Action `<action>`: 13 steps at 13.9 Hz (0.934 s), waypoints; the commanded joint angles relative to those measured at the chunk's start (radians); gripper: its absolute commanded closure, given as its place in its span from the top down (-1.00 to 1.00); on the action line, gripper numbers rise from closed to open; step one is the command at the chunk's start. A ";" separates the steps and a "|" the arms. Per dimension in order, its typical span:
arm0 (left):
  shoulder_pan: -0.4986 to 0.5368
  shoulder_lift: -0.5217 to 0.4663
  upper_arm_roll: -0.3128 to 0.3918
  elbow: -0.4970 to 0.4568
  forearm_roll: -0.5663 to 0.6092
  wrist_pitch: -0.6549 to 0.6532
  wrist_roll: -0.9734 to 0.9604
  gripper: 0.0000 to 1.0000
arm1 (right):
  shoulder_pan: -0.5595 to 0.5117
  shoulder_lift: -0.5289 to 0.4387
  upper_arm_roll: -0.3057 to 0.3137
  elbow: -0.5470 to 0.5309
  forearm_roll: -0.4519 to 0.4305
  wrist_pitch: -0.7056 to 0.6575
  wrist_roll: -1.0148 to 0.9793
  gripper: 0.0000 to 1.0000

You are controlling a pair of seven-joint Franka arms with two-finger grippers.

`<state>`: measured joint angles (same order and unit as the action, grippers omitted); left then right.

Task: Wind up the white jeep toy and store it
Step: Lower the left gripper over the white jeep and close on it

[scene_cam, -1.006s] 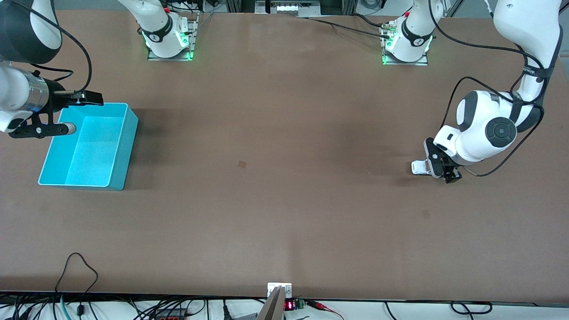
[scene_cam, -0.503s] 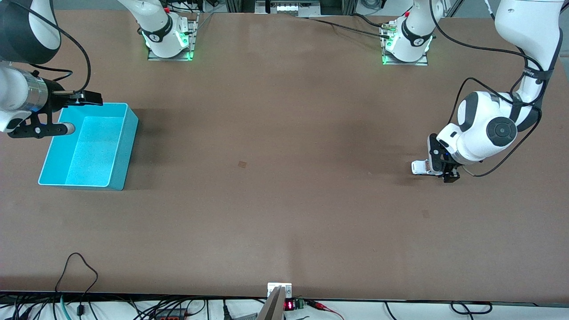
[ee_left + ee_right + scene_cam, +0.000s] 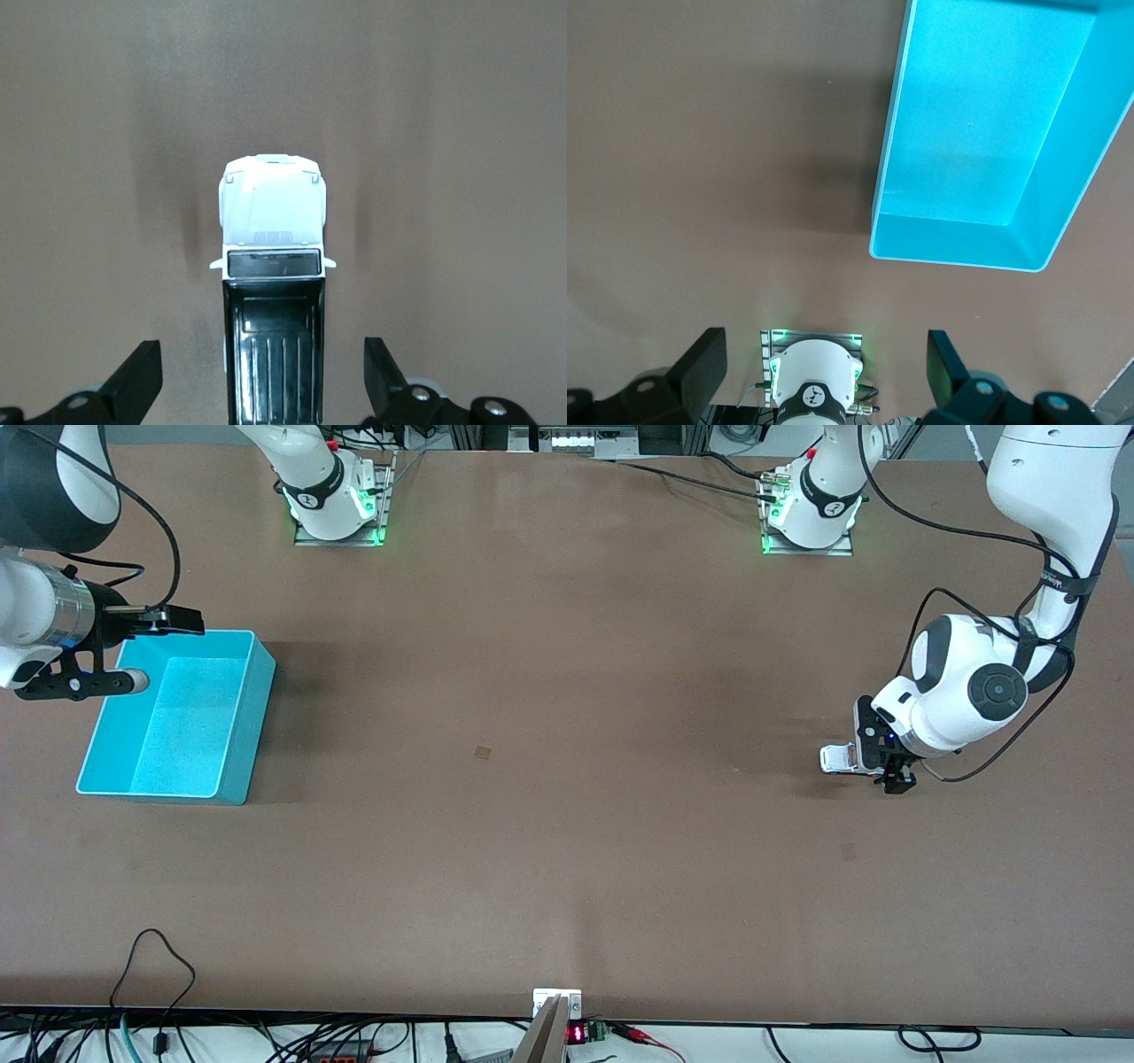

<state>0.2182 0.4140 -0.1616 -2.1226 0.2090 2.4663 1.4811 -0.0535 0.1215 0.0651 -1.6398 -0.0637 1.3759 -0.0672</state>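
The white jeep toy [image 3: 835,758] stands on the brown table toward the left arm's end. In the left wrist view the jeep [image 3: 273,221] shows a white hood and a black ribbed roof. My left gripper [image 3: 888,769] hangs low over the jeep's rear. The left gripper [image 3: 263,376] is open, one finger on each side of the roof, with a gap to both. The turquoise bin [image 3: 252,717] sits empty toward the right arm's end. My right gripper [image 3: 149,652] waits open over the bin's rim. In its wrist view the right gripper [image 3: 824,363] holds nothing and the bin [image 3: 957,243] lies below.
Both arm bases [image 3: 337,500] [image 3: 811,509] stand along the table's edge farthest from the front camera; the right arm's base [image 3: 811,381] also shows in the right wrist view. A small dark mark [image 3: 483,752] lies mid-table. Cables [image 3: 159,965] run along the edge nearest the camera.
The left arm's wrist has swung and settled a little over the jeep's rear. The jeep has not moved. The right arm and the bin stay as they were.
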 commanded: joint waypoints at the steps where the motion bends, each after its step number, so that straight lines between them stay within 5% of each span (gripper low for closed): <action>1: 0.016 0.017 -0.009 -0.002 0.023 0.017 0.015 1.00 | -0.014 0.006 0.005 0.018 0.005 -0.020 -0.014 1.00; 13: 0.026 0.019 -0.027 -0.025 0.021 0.016 0.022 0.85 | -0.014 0.007 0.005 0.018 0.005 -0.020 -0.014 1.00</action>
<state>0.2310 0.4420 -0.1743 -2.1379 0.2091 2.4738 1.4866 -0.0590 0.1218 0.0651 -1.6398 -0.0637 1.3755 -0.0672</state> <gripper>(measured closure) 0.053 0.000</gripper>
